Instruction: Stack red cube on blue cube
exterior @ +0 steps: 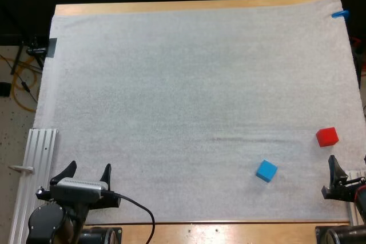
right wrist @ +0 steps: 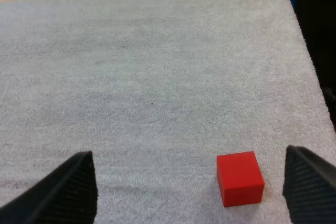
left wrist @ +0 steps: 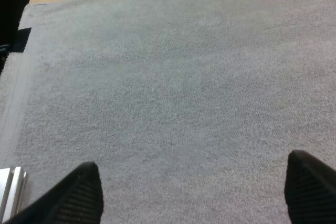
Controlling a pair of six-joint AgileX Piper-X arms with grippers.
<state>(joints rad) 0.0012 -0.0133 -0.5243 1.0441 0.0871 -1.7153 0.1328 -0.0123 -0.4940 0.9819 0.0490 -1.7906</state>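
Partly cut off, right pincer (right wrist: 189, 153) gapes; red cube (right wrist: 240, 178) sits just ahead.

**No legible text in any view**

No writing, label, brand, number or sign can be read in the three views. The red cube (exterior: 327, 136), at the right of the high view, and the blue cube (exterior: 266, 171), toward its lower right, show plain coloured faces. The white mat (exterior: 189, 95) and the wooden edge of the bench (exterior: 171, 7) are unmarked too.
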